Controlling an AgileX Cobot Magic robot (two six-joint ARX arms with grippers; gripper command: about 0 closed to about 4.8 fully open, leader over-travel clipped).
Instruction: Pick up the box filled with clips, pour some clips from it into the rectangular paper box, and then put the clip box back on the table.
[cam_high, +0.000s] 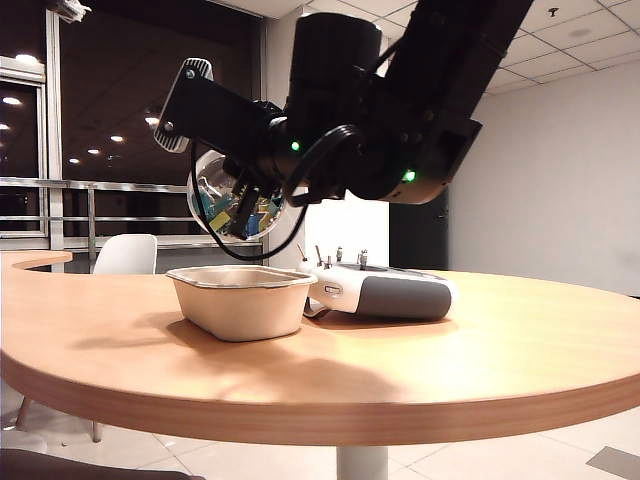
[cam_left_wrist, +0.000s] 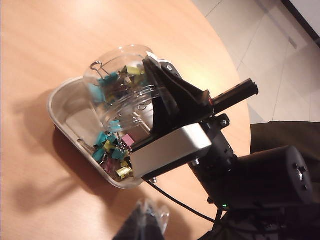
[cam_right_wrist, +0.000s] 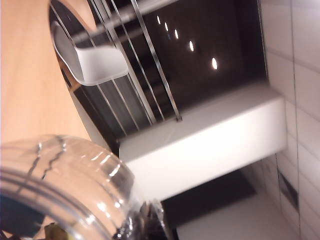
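Matte black right arm of thick cylindrical housings, with two green indicator lights. Loose black cable looping beneath. Right gripper with black wedge-shaped fingers, silver-grey ribbed pad, small screws at the bracket. Left gripper only a dark blurred tip.

My work surface is a round, light-brown wood-grain table on a white pedestal. Two things rest directly on it: a beige rectangular paper box left of centre, and just beside it on the right, a white-and-grey controller with small upright sticks.
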